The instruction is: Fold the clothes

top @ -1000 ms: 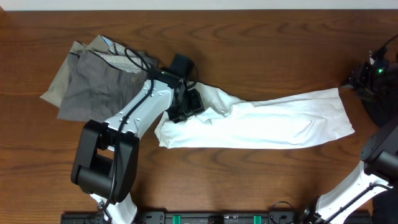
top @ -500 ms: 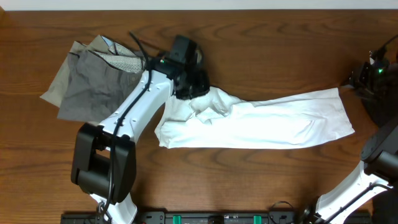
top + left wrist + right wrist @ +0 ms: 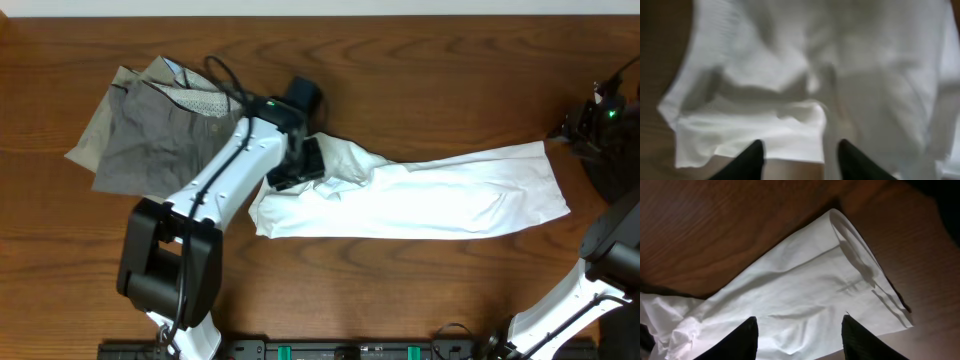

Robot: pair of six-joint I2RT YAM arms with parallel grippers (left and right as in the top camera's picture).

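Note:
The white T-shirt (image 3: 430, 200) lies as a long folded strip across the table's middle, its left end bunched up. My left gripper (image 3: 300, 165) hovers over that bunched end, and in the blurred left wrist view it (image 3: 800, 155) is open with only shirt (image 3: 805, 75) and table below. The right wrist view shows the shirt's right end (image 3: 805, 285) beneath my right gripper (image 3: 797, 335), which is open and holds nothing. Grey-khaki trousers (image 3: 150, 135) lie crumpled at the back left, behind the left arm.
The right arm (image 3: 605, 115) stands at the table's far right edge, over a black mass (image 3: 612, 172) that I cannot make out. Bare wood shows in front of and behind the shirt. A cable (image 3: 225, 85) loops over the trousers.
The left gripper swung toward the back of the table, then came back down over the shirt's bunched left end. The right arm has not moved.

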